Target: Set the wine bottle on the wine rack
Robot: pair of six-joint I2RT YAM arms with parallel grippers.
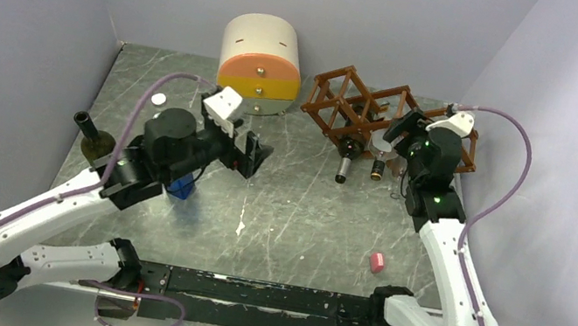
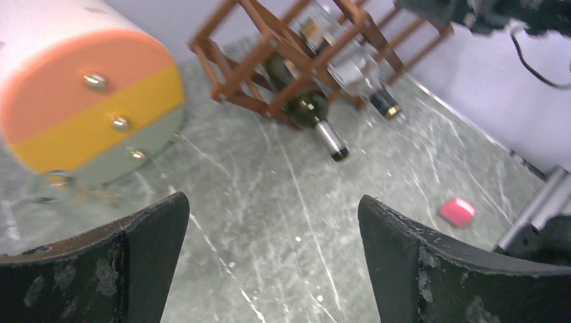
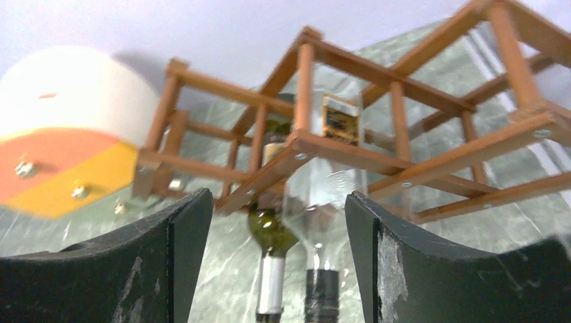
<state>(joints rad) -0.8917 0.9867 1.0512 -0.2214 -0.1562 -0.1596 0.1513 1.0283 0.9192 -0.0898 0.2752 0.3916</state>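
Observation:
The reddish-brown wine rack (image 1: 363, 105) stands at the back right. Two bottles lie in its lower cells, necks pointing forward: a green bottle (image 1: 346, 157) with a silver neck and a clear bottle (image 1: 378, 162) with a black cap. A third, olive-green bottle (image 1: 95, 141) stands upright at the far left, behind my left arm. My left gripper (image 1: 256, 154) is open and empty above the table's middle. My right gripper (image 1: 398, 130) is open at the rack's front. In the right wrist view the green bottle (image 3: 273, 232) and clear bottle (image 3: 324, 202) necks lie beyond its fingers, untouched.
A cream-and-orange drawer cabinet (image 1: 260, 63) stands left of the rack. A pink block (image 1: 377, 262) lies near the right arm. A blue object (image 1: 182, 188) sits under my left arm. A small white disc (image 1: 158, 98) lies at the back left. Walls close in on three sides.

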